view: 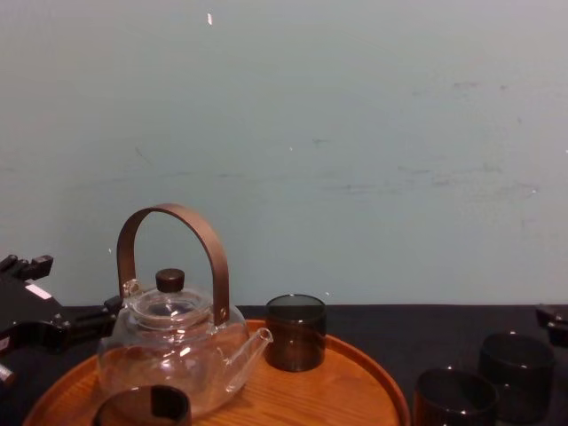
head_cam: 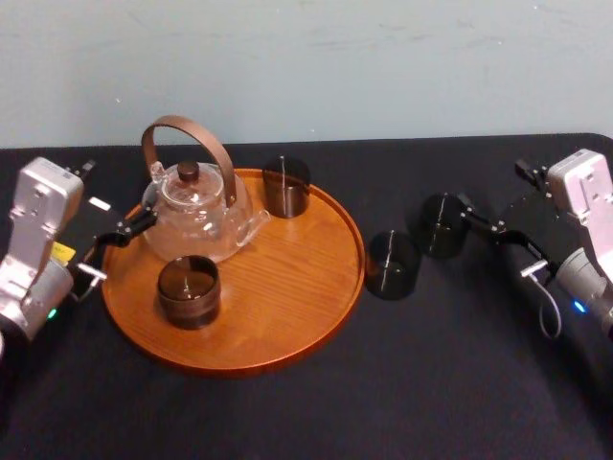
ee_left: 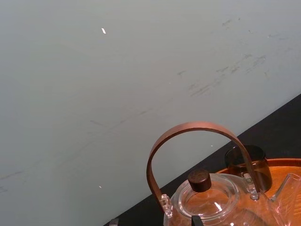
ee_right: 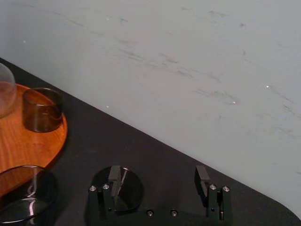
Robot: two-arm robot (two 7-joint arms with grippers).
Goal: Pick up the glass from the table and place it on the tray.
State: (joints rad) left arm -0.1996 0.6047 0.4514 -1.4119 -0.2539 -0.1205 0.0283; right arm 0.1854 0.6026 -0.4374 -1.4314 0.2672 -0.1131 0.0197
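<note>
Smoked dark cylindrical glass (head_cam: 441, 225) stands on the matte black surface (head_cam: 460, 383), right of the round orange-brown wooden tray (head_cam: 287, 287). Your right claw (head_cam: 479, 218), released, sits just beside it: approach step. Next, centre the jaws around it, then clench. Left claw (head_cam: 120, 240) idles released at the tray's left.

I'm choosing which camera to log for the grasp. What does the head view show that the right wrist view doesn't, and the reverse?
Head view, not right wrist: the left gripper, open beside the teapot, and the front tray glass. Right wrist, not head: a close look at the right gripper, its fingers spread, the rightmost glass sitting at one finger rather than between them. Both: the tray, the back tray glass, the other table glass, the black table, plus that gripper and glass.
</note>
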